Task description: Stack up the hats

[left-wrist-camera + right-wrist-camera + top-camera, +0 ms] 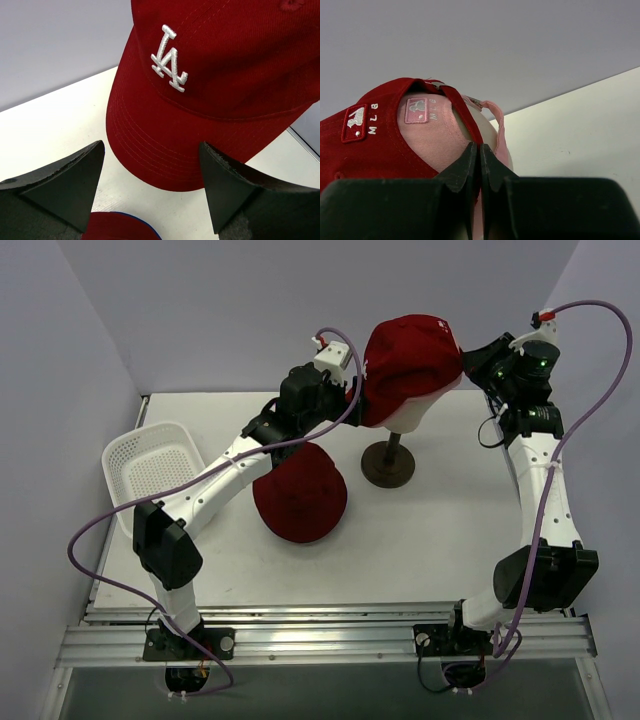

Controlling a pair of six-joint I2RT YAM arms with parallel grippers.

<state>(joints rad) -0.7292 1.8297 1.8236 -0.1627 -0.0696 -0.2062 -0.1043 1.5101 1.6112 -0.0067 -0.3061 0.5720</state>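
The left claw [151, 147] gaped wide at the brim of the red cap [210, 75], stacked over the pink cap [435, 142] on the far mannequin head [412, 418], while the right claw [479, 150] sat pinched shut on their right.

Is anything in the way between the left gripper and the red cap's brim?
Nothing visible. The left gripper has its fingers open, and the brim of the red cap lies straight ahead between them, with the white table and another red cap underneath.
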